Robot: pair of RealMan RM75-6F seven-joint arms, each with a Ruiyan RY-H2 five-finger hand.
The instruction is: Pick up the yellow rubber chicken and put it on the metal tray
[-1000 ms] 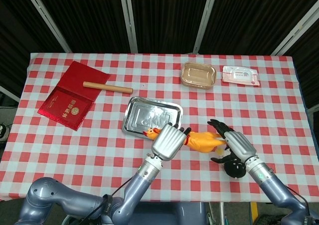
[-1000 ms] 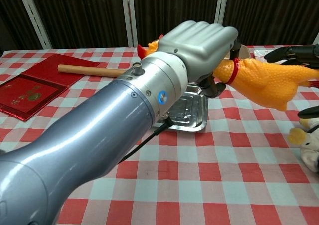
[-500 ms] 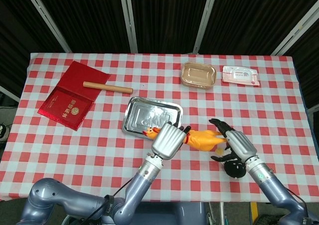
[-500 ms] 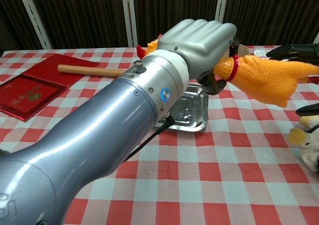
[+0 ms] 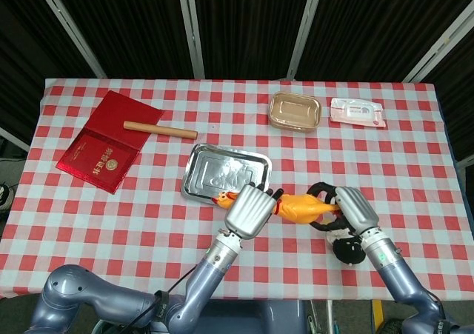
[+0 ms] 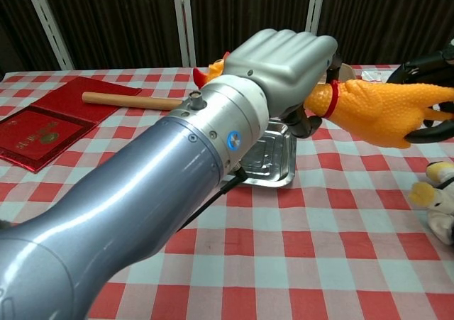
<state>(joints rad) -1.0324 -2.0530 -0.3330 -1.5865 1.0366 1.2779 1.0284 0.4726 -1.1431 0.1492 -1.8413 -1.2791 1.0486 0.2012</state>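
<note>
Near the tabletop's front edge, just off the metal tray (image 5: 226, 172)'s front right corner, my left hand (image 5: 250, 209) grasps the yellow rubber chicken (image 5: 302, 207) by the neck, lifted. My right hand (image 5: 348, 212) curls round its tail. Carry step: next I need the right to let go, then move over the tray.

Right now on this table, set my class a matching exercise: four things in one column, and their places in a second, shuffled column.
Things
1. rubber chicken
2. metal tray
3. wooden stick
4. brown container

Places
A. partly on the red folder
B. far side, beside a white packet
C. held in the air by the left hand
D. on the cloth, nothing in it

Pairs: 1-C, 2-D, 3-A, 4-B
</note>
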